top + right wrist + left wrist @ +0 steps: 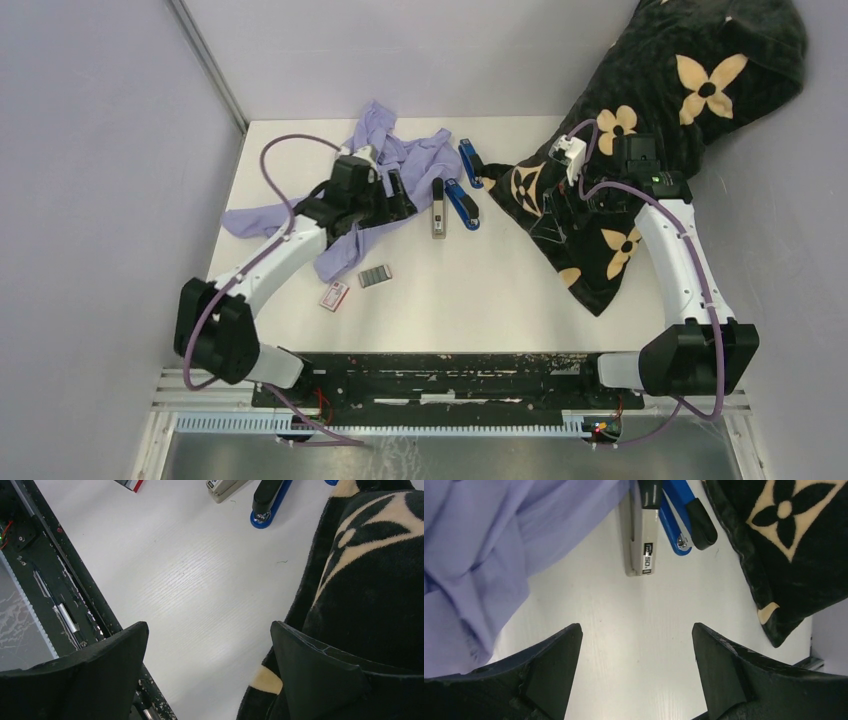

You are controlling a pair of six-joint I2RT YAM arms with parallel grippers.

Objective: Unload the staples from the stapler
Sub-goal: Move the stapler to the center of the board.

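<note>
Though both wrist cameras look across the white table (pixel 500 290), only the top view lets us see the staples (pixel 375 276) whole. They are short silver-grey metal strips, ribbed, lying flat side by side as one small block, left of the table's middle and nearer its near edge than its far one. Just beside them, toward the near left corner, lies a small red-and-white cardboard box (pixel 334 294), close but not touching. The right wrist view catches only a corner of the staples at its top edge. It also shows the scuffed black mounting rail (pixel 65 595) along the table's near edge, which the left wrist view barely shows.

Farther in, we find the left gripper (pixel 634 640) spread wide over bare table, with nothing between its fingers. The right gripper (pixel 208 635) is likewise spread and empty. One of its fingers is over the table and the other over a black plush blanket with beige flower shapes (pixel 380 580) that drapes the far right corner.

Beyond the left gripper lies a grey stapler with a black top (pixel 639 535), one end toward the near edge. The left wrist view best shows us the small label on that end. A blue stapler with a black top (pixel 684 515) lies just beside it on the right, and a second blue stapler (pixel 470 162) sits farther back. A crumpled lavender cloth (pixel 395 155) spreads over the far left part.
</note>
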